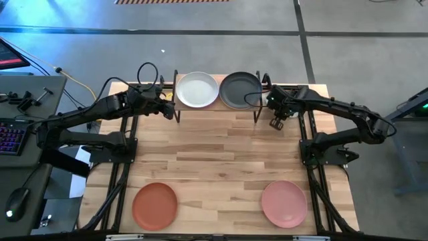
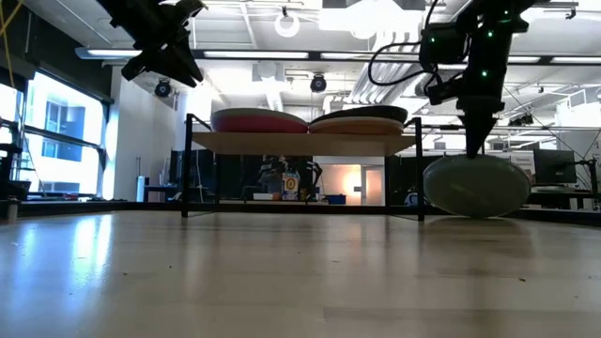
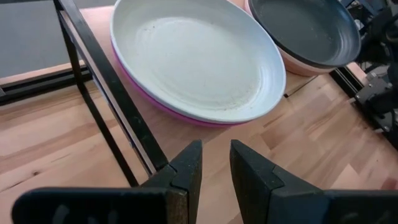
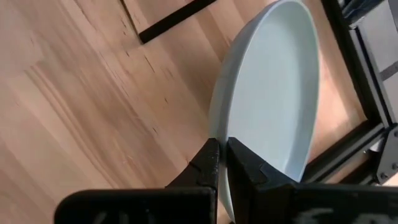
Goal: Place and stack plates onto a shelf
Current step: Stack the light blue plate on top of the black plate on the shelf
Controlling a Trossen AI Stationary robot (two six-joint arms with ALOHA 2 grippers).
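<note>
Right gripper [image 4: 222, 163] clenched on the rim of a pale grey-green plate [image 4: 273, 93], holding it on edge just beside the shelf's [image 1: 217, 109] right end, above the table [image 1: 221, 161]. Left gripper [image 3: 214, 163] holds nothing, fingers a little apart, at the shelf's left end. On the shelf: pale plate [image 1: 197, 89] on a magenta one, charcoal plate [image 1: 240, 90] on probably peach. Terracotta plate [image 1: 154, 205] and pink plate [image 1: 284, 203] not yet stacked; roughly half done.

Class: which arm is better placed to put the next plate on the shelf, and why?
Right. Its gripper already pinches a pale plate by the rim beside the shelf. The left gripper holds nothing.
</note>
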